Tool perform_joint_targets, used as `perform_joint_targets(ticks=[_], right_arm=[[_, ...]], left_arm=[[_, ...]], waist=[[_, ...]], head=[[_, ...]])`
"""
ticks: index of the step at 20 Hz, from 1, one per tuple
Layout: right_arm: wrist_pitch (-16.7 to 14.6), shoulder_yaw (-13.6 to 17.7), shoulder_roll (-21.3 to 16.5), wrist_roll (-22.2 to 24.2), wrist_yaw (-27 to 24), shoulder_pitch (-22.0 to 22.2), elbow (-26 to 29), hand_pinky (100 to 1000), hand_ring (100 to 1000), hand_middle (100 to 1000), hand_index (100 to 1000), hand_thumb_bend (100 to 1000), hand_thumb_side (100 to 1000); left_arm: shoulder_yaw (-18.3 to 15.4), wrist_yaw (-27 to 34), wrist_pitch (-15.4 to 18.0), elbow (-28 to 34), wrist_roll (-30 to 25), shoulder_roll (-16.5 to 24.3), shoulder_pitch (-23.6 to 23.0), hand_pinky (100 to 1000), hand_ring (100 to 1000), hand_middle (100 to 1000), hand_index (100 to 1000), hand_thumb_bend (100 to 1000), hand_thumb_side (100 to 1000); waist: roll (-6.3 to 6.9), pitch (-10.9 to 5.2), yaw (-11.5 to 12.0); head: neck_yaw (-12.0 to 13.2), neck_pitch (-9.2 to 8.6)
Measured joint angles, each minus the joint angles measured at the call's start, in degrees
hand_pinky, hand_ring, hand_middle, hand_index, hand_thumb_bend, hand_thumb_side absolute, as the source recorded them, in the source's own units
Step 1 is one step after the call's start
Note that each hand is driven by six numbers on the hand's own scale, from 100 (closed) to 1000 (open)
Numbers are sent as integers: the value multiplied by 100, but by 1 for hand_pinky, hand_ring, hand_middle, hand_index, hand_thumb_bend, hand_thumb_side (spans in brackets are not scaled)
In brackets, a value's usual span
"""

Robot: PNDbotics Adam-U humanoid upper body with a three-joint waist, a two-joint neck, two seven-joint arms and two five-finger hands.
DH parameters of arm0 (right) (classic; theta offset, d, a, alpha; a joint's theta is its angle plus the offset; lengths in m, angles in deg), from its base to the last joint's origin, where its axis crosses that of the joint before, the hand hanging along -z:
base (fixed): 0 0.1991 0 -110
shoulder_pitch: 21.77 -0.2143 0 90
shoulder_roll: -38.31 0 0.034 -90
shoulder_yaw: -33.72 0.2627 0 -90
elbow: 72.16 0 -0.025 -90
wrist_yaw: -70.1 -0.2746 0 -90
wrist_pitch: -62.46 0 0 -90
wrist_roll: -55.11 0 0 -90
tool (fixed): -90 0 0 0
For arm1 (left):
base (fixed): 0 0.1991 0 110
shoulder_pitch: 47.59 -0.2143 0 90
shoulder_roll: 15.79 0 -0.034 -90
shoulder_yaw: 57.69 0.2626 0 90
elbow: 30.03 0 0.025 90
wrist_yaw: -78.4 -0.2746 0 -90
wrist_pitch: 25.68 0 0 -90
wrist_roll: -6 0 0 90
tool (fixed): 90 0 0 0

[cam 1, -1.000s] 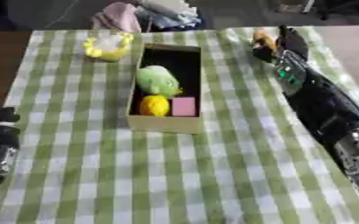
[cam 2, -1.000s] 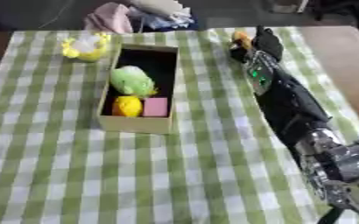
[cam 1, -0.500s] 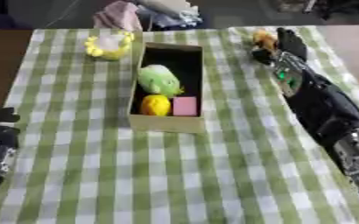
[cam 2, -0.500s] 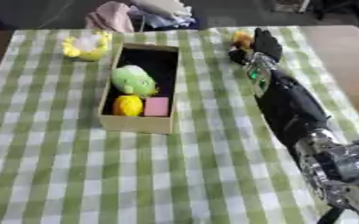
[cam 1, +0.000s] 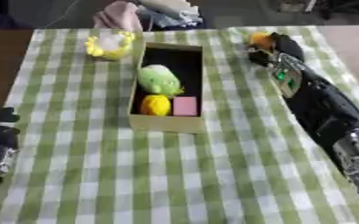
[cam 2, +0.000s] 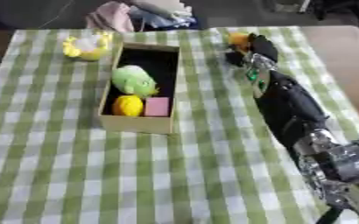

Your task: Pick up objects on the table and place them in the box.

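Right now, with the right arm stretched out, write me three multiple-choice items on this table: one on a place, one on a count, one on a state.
1. Where is the yellow-and-white toy?
A. Inside the box
B. On the cloth left of the box's far end
C. Under the right arm

2. How many things lie in the box?
A. One
B. Three
C. Five

3. What is the right hand doing?
A. Resting at the table's near edge
B. Reaching into the box
C. Meeting the orange object at the table's far right

Answers:
1 B, it sits on the checked cloth outside the box.
2 B, a green toy, a yellow ball and a pink block.
3 C, the hand lies against the orange object.
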Motion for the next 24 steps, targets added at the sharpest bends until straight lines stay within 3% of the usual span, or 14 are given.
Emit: perform_joint_targets(ticks=[5, 7, 12, 15, 16, 17, 24], right_arm=[[-116, 0, -61, 390, -38, -12, -1, 819, 860, 873, 958, 100, 877], [-149, 0, -91, 513, -38, -15, 0, 815, 854, 866, 954, 100, 841], [-212, -2, -139, 759, 21, -38, 2, 783, 816, 814, 921, 100, 553], [-219, -1, -150, 788, 135, -53, 19, 743, 761, 700, 833, 100, 308], [-214, 3, -150, 774, 165, -54, 31, 742, 759, 694, 828, 100, 295], [-210, 12, -150, 751, 191, -54, 34, 730, 740, 644, 783, 100, 204], [-162, 30, -139, 386, 381, -17, 67, 654, 622, 459, 594, 100, 188]], left_arm=[[0, 0, 0, 0, 0, 0, 0, 781, 730, 755, 887, 100, 657], [0, 0, 0, 0, 0, 0, 0, 781, 729, 755, 887, 100, 657], [0, 1, 1, 0, -1, 0, 0, 781, 729, 755, 887, 100, 657], [0, 1, 1, 0, -1, 0, 0, 781, 728, 755, 887, 100, 657], [0, 1, 1, 0, -1, 0, 0, 781, 728, 755, 887, 100, 657], [0, 1, 1, 0, -1, 0, 0, 781, 728, 755, 887, 100, 658], [-1, 4, 1, 0, -1, 0, 0, 781, 728, 755, 888, 100, 660]], waist=[[0, 0, -12], [0, 0, -13], [0, 0, -17], [0, 0, -20], [0, 0, -20], [0, 0, -21], [0, 0, -20]], head=[[1, 0], [1, 0], [1, 0], [-2, 0], [-2, 0], [-3, 0], [-9, 0]])
